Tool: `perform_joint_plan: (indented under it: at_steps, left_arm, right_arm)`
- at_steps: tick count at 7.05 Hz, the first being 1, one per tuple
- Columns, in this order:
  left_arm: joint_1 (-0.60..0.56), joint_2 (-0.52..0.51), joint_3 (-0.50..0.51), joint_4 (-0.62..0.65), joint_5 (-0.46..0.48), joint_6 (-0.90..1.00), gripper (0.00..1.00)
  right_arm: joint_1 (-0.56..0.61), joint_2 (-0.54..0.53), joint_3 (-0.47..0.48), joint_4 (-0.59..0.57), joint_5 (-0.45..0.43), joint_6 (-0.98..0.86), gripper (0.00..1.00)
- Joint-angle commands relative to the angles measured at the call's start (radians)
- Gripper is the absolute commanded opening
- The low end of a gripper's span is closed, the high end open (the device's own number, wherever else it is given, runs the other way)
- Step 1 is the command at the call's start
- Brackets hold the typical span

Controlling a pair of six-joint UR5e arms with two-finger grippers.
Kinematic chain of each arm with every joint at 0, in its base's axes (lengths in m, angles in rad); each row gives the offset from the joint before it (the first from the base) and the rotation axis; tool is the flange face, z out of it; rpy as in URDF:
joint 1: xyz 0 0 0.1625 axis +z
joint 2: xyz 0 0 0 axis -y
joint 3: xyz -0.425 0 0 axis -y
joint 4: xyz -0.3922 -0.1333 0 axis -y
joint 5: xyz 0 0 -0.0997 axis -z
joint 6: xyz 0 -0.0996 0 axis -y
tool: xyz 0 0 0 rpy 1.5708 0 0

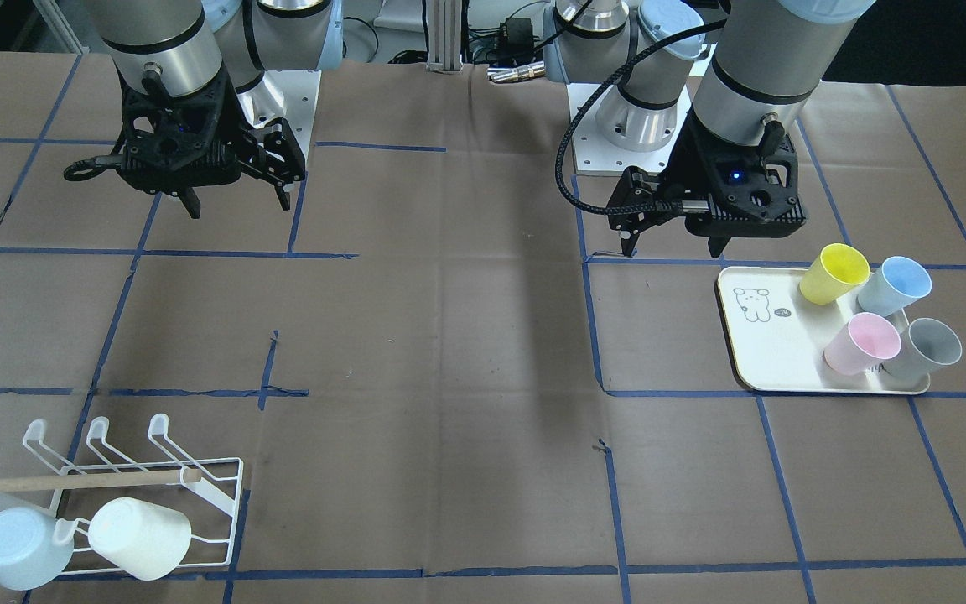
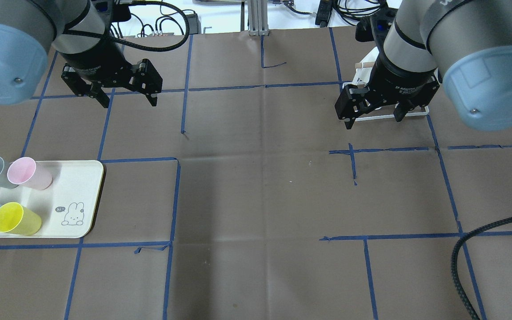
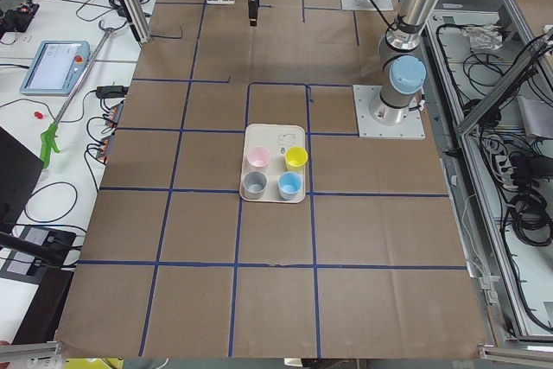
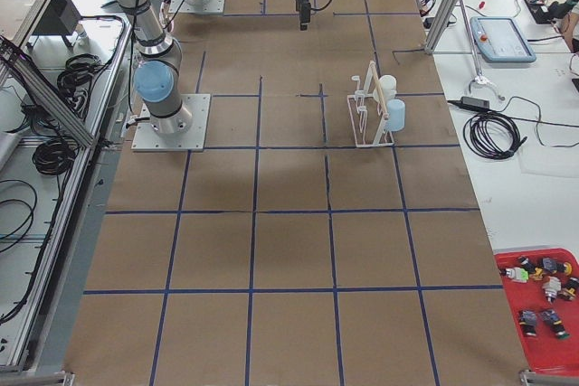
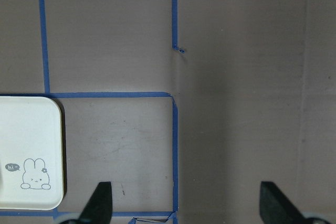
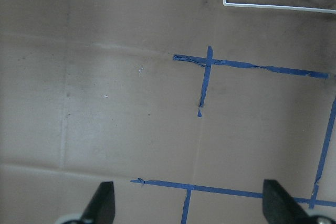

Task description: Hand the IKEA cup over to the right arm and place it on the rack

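Note:
Several plastic cups stand on a cream tray (image 1: 764, 352): yellow (image 1: 833, 273), blue (image 1: 894, 285), pink (image 1: 862, 344) and grey (image 1: 923, 349). My left gripper (image 1: 672, 250) is open and empty. It hovers above the table beside the tray's robot-side corner, and the left wrist view shows that tray corner (image 5: 31, 150). My right gripper (image 1: 239, 210) is open and empty, high over the table. The white wire rack (image 1: 215, 495) with its wooden dowel stands beyond it at the far edge. The rack holds a pale blue cup (image 1: 22, 545) and a white cup (image 1: 139, 537).
Brown paper with blue tape lines covers the table (image 2: 260, 191). In the overhead view the right gripper (image 2: 374, 123) hides most of the rack (image 2: 416, 113). A black cable (image 2: 474, 240) hangs in at the lower right.

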State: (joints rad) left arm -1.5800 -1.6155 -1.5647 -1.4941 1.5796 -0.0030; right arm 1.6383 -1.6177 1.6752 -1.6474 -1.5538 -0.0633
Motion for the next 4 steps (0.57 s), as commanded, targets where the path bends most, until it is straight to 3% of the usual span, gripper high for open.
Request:
perform_joint_plan:
  at_steps: [1, 4]
  left_arm:
    - [0.000, 0.000, 0.000, 0.000, 0.000, 0.000, 0.99]
    - [0.000, 0.000, 0.000, 0.000, -0.001, 0.000, 0.99]
  right_arm:
    - [0.000, 0.001, -0.003, -0.002, 0.001, -0.001, 1.00]
    - [-0.002, 0.002, 0.000, -0.003, 0.003, -0.003, 1.00]
